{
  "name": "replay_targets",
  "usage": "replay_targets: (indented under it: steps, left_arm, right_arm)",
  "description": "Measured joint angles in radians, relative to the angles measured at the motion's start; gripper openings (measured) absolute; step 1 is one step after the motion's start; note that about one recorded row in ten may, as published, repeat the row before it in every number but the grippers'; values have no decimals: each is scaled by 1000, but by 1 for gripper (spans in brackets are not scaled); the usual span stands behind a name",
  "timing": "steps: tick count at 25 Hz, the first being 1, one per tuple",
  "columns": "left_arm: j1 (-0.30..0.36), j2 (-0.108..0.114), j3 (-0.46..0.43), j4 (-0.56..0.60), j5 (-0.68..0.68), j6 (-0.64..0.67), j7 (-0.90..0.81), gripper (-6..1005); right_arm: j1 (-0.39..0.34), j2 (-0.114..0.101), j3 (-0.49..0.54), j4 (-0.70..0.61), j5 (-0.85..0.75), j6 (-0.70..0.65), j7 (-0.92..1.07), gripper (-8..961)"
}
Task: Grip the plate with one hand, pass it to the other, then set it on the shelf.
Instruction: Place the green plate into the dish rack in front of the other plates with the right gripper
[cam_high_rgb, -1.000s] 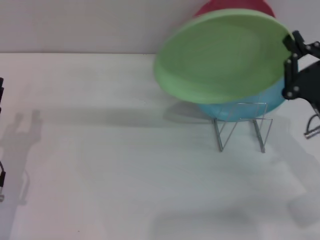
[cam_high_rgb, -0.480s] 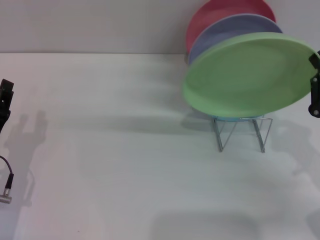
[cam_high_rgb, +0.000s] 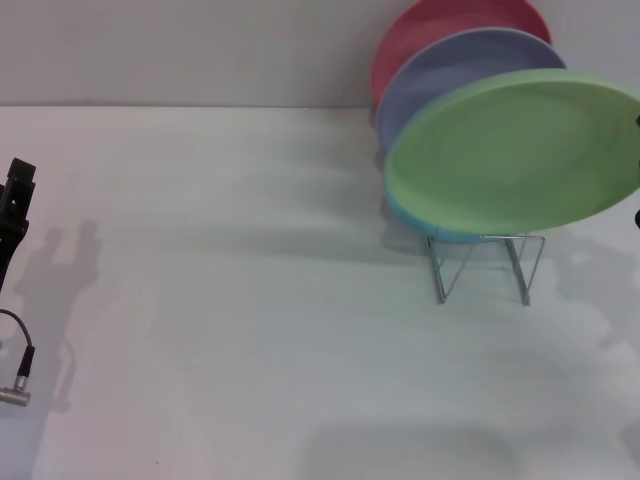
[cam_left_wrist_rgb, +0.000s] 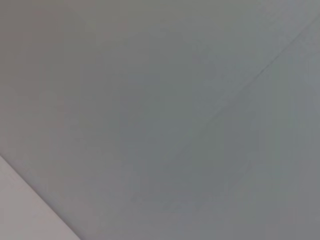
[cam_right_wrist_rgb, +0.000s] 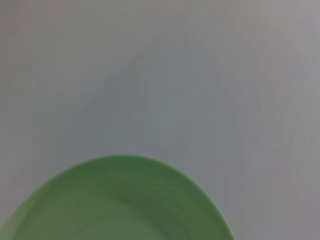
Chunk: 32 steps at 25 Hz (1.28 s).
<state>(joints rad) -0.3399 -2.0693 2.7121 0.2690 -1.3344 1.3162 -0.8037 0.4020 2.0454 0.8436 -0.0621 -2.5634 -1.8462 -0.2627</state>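
Round matte light-green plastic plate (cam_high_rgb: 512, 155) tilted, airborne over small silver wire rack (cam_high_rgb: 485, 262), before sky-blue plate (cam_high_rgb: 420, 222). Right gripper (cam_high_rgb: 637, 150) at plate's right rim; jaws closed on it. Left gripper (cam_high_rgb: 14, 205) parked far left, jaws untellable. Advice: stand plate upright, align with free slot, lower slowly.

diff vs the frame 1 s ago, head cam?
The green plate has shifted toward the robot's right and slightly down, uncovering the red plate and lavender plate in the wire rack. The right gripper has slid almost out of view. The left gripper has come in at the left edge. Rack and racked plates unmoved.
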Motion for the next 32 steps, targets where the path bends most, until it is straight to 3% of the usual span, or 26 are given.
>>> replay_targets:
  steps: [32]
  left_arm:
    - [10,0,-4,24,26,1,0,556]
  right_arm:
    - [9,-4,-88,-64,6,80,-28,20]
